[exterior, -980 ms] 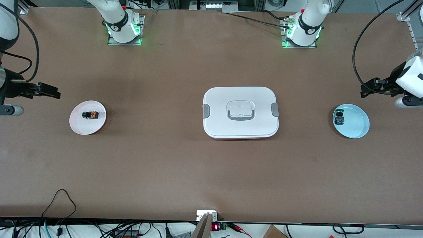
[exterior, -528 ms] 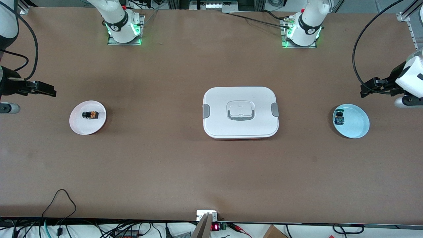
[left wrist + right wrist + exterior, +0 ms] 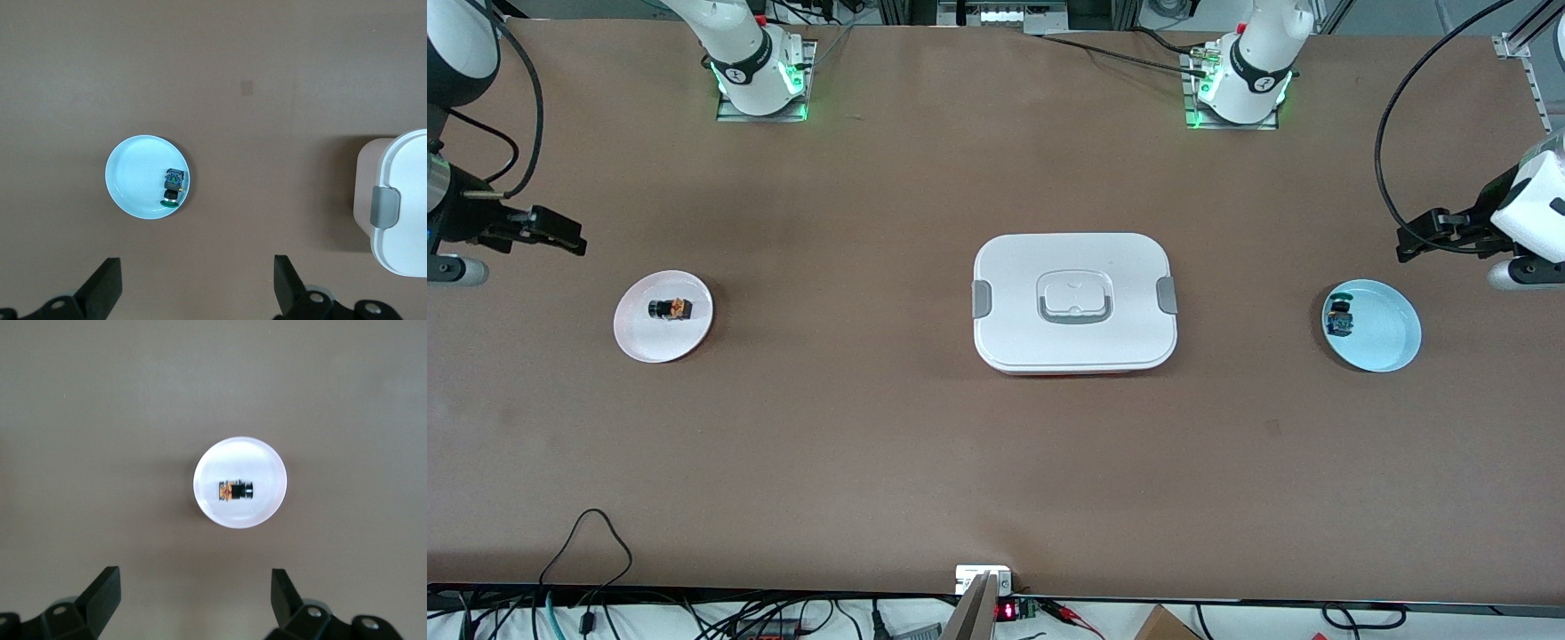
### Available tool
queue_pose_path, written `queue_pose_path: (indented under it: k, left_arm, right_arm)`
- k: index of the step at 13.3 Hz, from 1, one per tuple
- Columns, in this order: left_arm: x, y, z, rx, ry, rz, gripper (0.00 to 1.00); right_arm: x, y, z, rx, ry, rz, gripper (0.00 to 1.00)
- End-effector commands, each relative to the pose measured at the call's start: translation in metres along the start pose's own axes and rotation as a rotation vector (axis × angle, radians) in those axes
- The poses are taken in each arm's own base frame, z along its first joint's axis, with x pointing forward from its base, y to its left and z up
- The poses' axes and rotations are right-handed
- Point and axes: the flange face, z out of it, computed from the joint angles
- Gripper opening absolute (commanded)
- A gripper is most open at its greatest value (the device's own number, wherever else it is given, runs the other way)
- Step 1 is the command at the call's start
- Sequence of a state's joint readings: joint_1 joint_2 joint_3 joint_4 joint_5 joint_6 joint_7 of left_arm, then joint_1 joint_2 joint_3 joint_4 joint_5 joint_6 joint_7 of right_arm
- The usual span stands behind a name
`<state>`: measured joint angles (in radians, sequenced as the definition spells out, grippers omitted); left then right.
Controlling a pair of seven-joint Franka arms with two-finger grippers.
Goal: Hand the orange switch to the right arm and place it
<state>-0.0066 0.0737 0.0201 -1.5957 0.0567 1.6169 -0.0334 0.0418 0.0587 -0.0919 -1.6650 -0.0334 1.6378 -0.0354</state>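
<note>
I see the tiny orange switch with its black round cap lying on the small pale pink round plate toward the right arm's end of the brown tabletop. A tiny black part with blue and green colouring sits in the light blue round dish. The closed white rectangular lidded box hides its contents. My right hand and left hand both hang wide open, empty.

Orange switch, pinkish-white plate, pale blue dish.

right gripper shifted a bit toward the bases vs 1 s ago, arm posture changed
</note>
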Motion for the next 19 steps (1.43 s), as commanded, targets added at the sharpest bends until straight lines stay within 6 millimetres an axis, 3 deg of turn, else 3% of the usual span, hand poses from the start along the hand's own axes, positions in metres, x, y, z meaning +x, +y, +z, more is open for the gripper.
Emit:
queue_pose_path:
  k: [1, 4, 10, 14, 19]
  left_arm:
    - [-0.001, -0.001, -0.007, -0.018, -0.004, -0.014, 1.00]
    - [-0.001, -0.001, -0.007, -0.018, -0.004, -0.013, 1.00]
    - [-0.001, -0.001, -0.007, -0.017, -0.004, -0.013, 1.00]
    - [-0.001, -0.001, -0.007, -0.018, -0.004, -0.013, 1.00]
    - [-0.001, -0.001, -0.007, -0.018, -0.004, -0.013, 1.00]
  right_arm:
    - [-0.013, -0.008, -0.006, 0.005, 0.008, 0.007, 1.00]
    - [0.001, -0.008, -0.011, 0.019, 0.024, 0.004, 1.00]
    - [-0.006, -0.005, -0.015, 0.022, -0.032, 0.002, 1.00]
    - [-0.006, -0.003, -0.038, 0.018, 0.013, 0.003, 1.00]
    - [-0.006, -0.004, -0.039, 0.018, 0.016, 0.011, 1.00]
